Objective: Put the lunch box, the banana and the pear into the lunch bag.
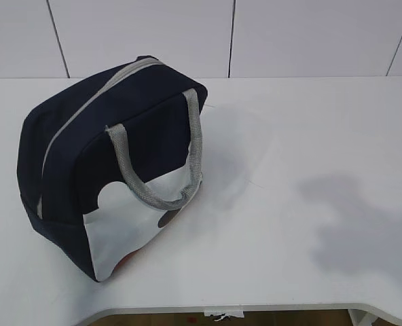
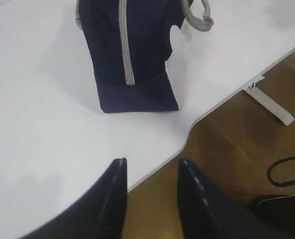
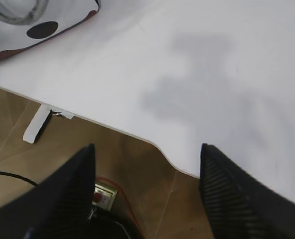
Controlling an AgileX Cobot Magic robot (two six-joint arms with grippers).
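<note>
The navy lunch bag [image 1: 113,163] with a white lower panel and grey handles stands on the left of the white table [image 1: 289,136], its grey zipper closed along the top. It also shows in the left wrist view [image 2: 132,55] and its white corner shows in the right wrist view [image 3: 43,25]. The lunch box, banana and pear are out of view. My left gripper [image 2: 150,164] is open and empty above the table's front edge, well short of the bag. My right gripper [image 3: 147,149] is open wide and empty above the front edge. Neither gripper shows in the exterior view.
The table's front edge has a curved cut-out [image 2: 187,137]. Below it are a wooden floor, a white table foot [image 2: 269,102] and black cables [image 2: 287,169]. A soft shadow lies on the table's right side [image 1: 364,217].
</note>
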